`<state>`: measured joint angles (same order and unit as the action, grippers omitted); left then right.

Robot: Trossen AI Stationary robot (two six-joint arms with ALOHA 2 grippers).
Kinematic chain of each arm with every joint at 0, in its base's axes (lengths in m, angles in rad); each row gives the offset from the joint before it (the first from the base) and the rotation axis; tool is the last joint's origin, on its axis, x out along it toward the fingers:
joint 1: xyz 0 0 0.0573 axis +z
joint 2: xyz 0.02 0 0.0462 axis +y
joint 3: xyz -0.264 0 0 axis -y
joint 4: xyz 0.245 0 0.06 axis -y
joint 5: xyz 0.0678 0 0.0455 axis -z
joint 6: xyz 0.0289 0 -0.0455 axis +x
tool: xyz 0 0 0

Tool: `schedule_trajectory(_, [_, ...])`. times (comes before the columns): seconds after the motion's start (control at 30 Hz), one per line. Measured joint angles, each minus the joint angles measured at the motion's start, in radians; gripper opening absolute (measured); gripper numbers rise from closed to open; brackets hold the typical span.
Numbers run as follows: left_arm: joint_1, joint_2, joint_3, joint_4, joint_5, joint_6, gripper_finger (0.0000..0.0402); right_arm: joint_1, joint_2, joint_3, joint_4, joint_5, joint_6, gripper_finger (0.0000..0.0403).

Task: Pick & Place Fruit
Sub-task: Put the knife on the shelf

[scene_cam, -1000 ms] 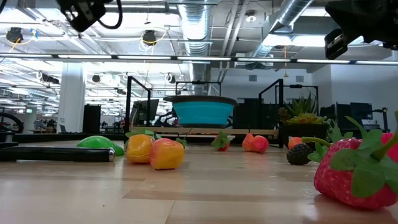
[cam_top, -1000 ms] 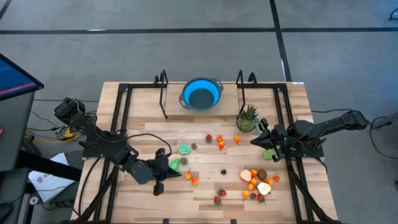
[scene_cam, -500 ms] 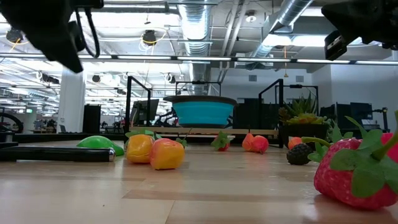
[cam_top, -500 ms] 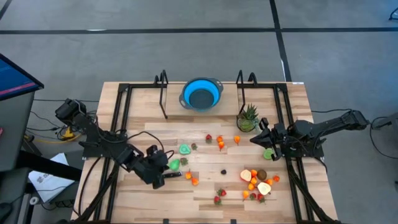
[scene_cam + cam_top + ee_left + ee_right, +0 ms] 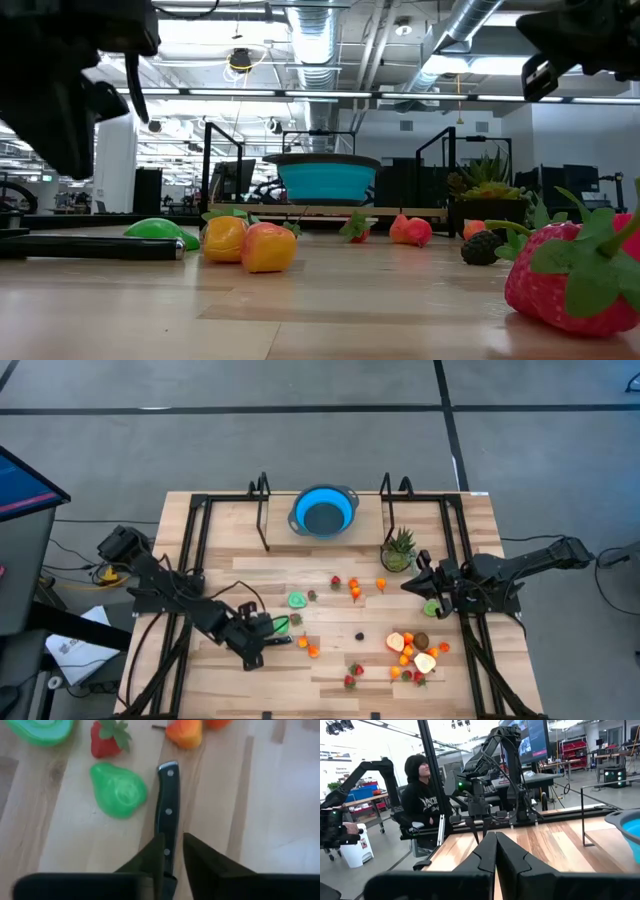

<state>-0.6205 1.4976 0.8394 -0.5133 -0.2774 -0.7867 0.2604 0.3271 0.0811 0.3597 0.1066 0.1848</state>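
Straddling a black knife handle (image 5: 167, 805), the left claw (image 5: 173, 851) stands slightly parted, green pear (image 5: 118, 790) just beside.

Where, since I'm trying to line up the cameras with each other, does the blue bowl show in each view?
High view: the blue bowl sits at the table's far edge, near the middle.
Low view: middle of the picture, at the back of the table.
Left wrist view: not in it.
Right wrist view: only part of it, cut off by the right edge.
Shared landmark: the spiky green plant, to the bowl's right in the high and low views.
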Motion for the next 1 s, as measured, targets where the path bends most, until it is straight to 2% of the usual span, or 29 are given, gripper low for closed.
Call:
schedule_trajectory(0.23, [0.014,0.017,0.000,0.005,0.049,0.002,0.0174,0.000,0.000,0.000,-0.007,0.000,0.000,0.0000])
schedule_trajectory(0.4, [0.027,0.017,-0.001,0.004,0.049,0.003,0.0211,0.000,0.000,0.000,-0.010,0.000,0.000,0.0000])
schedule_trajectory(1.0, [0.026,0.042,-0.002,-0.001,0.057,0.004,0.0191,0.000,0.000,0.000,-0.046,0.000,-0.008,0.0000])
